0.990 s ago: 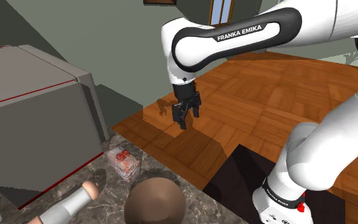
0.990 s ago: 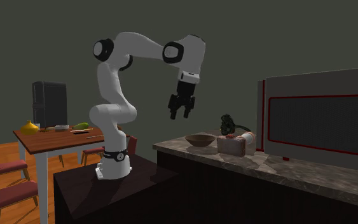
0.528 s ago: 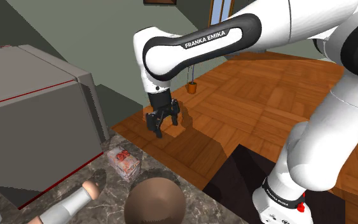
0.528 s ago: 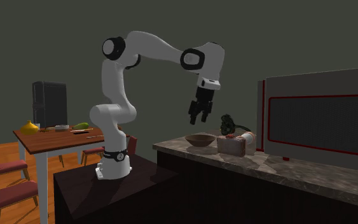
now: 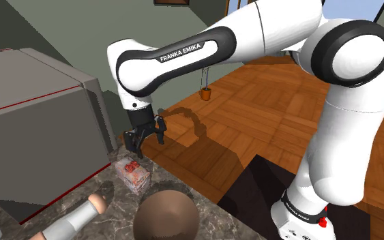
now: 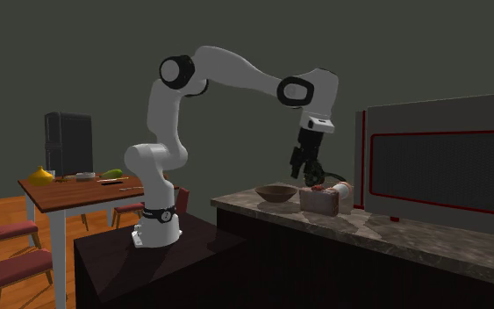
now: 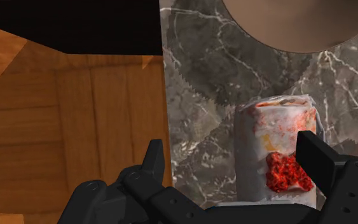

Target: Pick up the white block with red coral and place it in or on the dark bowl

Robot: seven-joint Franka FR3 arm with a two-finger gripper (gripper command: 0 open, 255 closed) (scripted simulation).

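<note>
The white block with a red coral patch (image 5: 132,173) lies on the dark marble counter (image 5: 204,228), next to the brown bowl (image 5: 166,215). Across the room, the block (image 6: 319,201) sits just right of the bowl (image 6: 275,193). My black gripper (image 5: 143,136) hangs open a little above the block, over the counter's edge, and holds nothing. Looking along the hand, the block (image 7: 279,149) lies below the open gripper (image 7: 234,159), close to one fingertip (image 7: 316,158), with the bowl (image 7: 298,22) beyond it.
A big grey box with red lines (image 5: 33,116) stands on the counter right behind the block. A grey roller with tan ends (image 5: 81,215) lies beside the bowl. The counter edge drops to a wooden floor (image 5: 272,102). A dining table (image 6: 78,189) stands far off.
The arm has swung toward the shoulder view's left and lowered, bringing the gripper from over the floor to just above the block. The fingers stayed open; block and bowl did not move.
</note>
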